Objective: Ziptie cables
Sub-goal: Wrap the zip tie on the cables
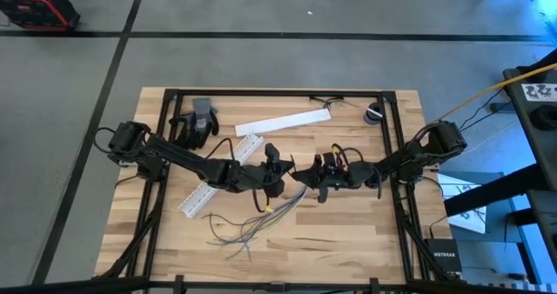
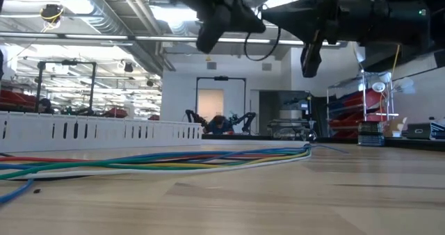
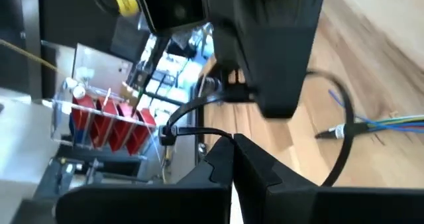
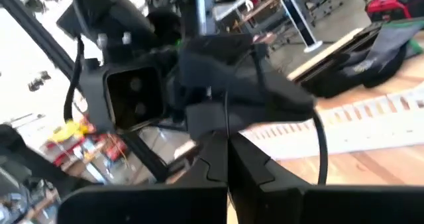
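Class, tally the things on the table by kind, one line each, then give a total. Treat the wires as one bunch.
White channels: 2
Cable bunch: 1
Dark gloves: 1
Small round grey item: 1
Thin black item near the far edge: 1
Total: 6

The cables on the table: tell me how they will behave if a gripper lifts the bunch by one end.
The cables are thin and lie in loose curves fanned over the wood, so they would probably droop and trail, not lift stiffly. Being separate strands, some would likely slip out and stay behind. They look light, so a push may only spread them.
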You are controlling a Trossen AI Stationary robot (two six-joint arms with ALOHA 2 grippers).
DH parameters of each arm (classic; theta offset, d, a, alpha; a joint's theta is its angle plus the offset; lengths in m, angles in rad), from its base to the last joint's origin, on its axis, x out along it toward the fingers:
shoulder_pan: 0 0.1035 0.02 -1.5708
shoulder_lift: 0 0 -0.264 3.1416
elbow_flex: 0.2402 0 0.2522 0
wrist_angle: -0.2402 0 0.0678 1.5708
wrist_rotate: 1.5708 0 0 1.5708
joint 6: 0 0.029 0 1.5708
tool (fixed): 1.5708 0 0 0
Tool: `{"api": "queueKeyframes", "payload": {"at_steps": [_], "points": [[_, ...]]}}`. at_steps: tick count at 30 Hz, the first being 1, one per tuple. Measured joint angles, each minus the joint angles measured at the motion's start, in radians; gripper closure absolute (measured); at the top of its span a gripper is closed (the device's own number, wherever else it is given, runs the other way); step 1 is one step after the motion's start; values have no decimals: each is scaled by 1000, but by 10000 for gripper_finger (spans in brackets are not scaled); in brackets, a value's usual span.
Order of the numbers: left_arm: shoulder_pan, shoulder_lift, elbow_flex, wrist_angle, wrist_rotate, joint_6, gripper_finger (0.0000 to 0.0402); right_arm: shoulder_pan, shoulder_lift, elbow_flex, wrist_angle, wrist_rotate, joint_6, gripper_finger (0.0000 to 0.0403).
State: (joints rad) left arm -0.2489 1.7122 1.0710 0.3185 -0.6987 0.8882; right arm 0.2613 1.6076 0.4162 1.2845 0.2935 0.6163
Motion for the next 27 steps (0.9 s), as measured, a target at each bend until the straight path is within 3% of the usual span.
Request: {"api": "queueKeyframes", "payload": {"at_steps": [7, 19, 27], "points": [[0, -1, 0, 23, -2, -75, 401, 0, 0, 0, -49, -88, -30, 378], [-7, -1, 0, 44, -30, -144, 401, 0, 0, 0, -85, -84, -338, 225], [-35, -1, 0, 40, -30, -160, 401, 0, -42, 1, -202, -81, -431, 192]]}}
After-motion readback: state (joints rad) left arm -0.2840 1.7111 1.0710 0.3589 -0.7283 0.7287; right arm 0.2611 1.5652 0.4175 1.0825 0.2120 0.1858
